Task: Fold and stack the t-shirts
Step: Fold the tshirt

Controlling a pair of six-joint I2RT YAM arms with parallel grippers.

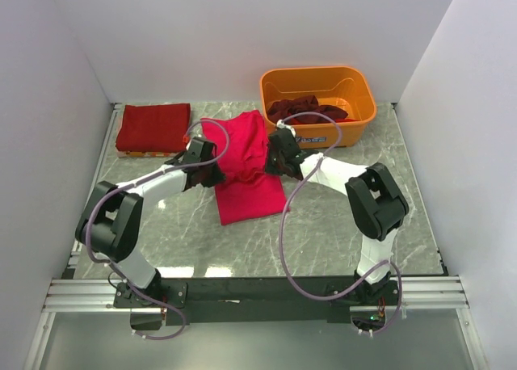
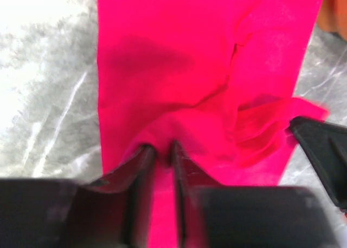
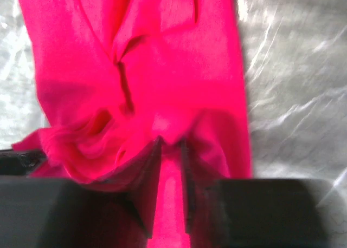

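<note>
A bright pink t-shirt (image 1: 245, 172) lies partly folded in the middle of the marble table. My left gripper (image 1: 213, 165) is shut on its left edge and pinches a fold of pink cloth (image 2: 162, 142). My right gripper (image 1: 272, 158) is shut on its right edge, with cloth bunched between the fingers (image 3: 171, 142). The two grippers face each other across the shirt, with the cloth gathered between them. A folded dark red t-shirt (image 1: 153, 128) lies at the back left. More dark red shirts (image 1: 305, 110) lie in the orange basket (image 1: 362, 95).
The orange basket stands at the back right, close behind my right gripper. White walls (image 1: 48, 111) enclose the table on three sides. The folded dark red shirt rests on a flat board (image 1: 129, 153) at the back left corner.
</note>
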